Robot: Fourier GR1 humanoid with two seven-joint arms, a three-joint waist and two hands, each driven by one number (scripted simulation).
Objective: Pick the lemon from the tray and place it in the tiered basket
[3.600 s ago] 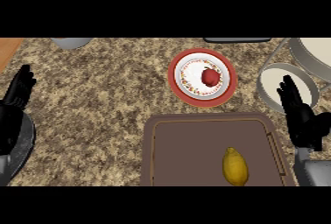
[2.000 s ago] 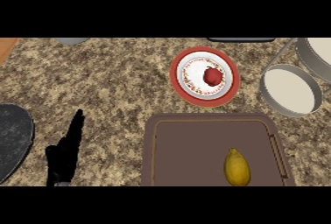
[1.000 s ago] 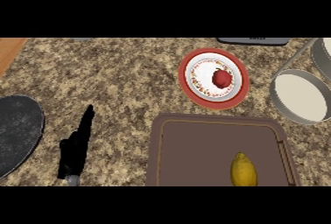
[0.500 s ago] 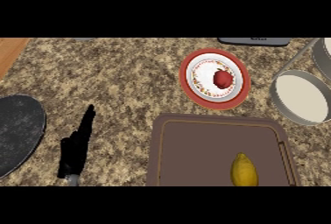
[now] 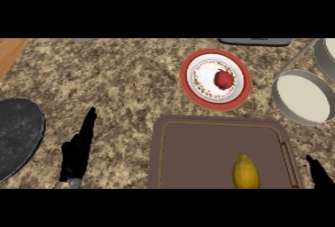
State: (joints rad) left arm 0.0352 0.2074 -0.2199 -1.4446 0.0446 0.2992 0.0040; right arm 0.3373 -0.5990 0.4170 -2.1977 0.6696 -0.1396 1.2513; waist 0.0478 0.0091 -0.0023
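Left robot hand point(image 5: 78, 148) sits low on your bench point(image 5: 124, 84), seen edge-on with fingers straight and pressed together, pointing up the view, touching nothing. Your right robot hand point(image 5: 319, 174) only pokes in at the lower right corner, just off the tray's right rim, and I can't tell how its fingers are set.

The lemon point(image 5: 245, 172) lies inside the brown tray point(image 5: 196, 150), toward its lower right, long axis running up-down, near the bottom edge of view.

Room-wise: a wide strip of bare speckled bench runs between the left robot hand and the tray's left rim. A dark round pan point(image 5: 16, 133) crowds the left edge. Above the tray, a red-rimmed plate point(image 5: 196, 84) carries a red apple point(image 5: 223, 79) (close to the tray's top rim, not touching). The tiered basket point(image 5: 302, 98) hugs the right edge, upper tier cut off.
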